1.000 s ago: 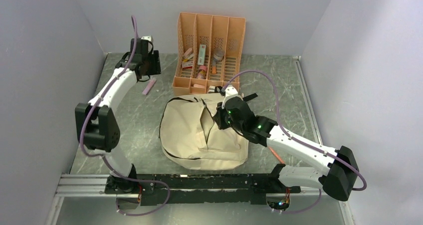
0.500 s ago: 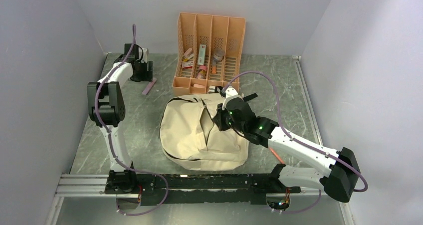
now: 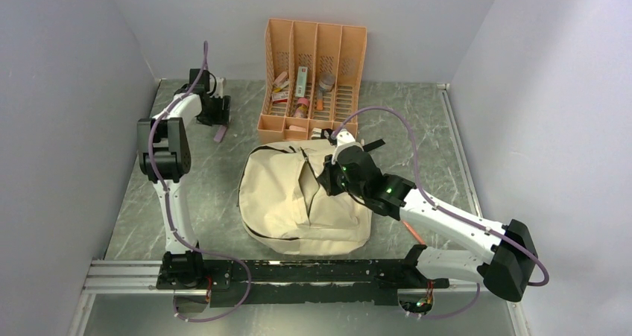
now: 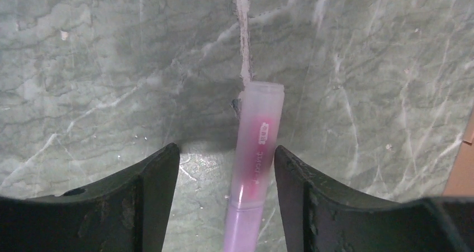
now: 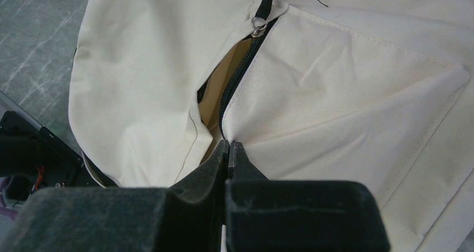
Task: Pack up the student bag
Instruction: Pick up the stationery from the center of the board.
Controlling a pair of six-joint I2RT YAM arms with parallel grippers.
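**Bag pinched at its zip, marker between open fingers**

The green marbled table [image 3: 417, 120] carries the student bag [image 3: 302, 198] at its middle – a cream fabric heap, its black zip part open and showing a gap into the inside. Just beyond the bag's far edge stands an orange slotted organiser [image 3: 356, 53] with small items in its slots. The right gripper [image 5: 229, 151] sits on the bag's right half, its fingers pressed together on the fabric at the zip's edge. Far-left of the bag, beside the organiser, the left gripper [image 4: 226, 150] hangs low over the table with its fingers spread wide – a pink marker [image 4: 257, 146] lies between them, nearer one finger, not clamped.
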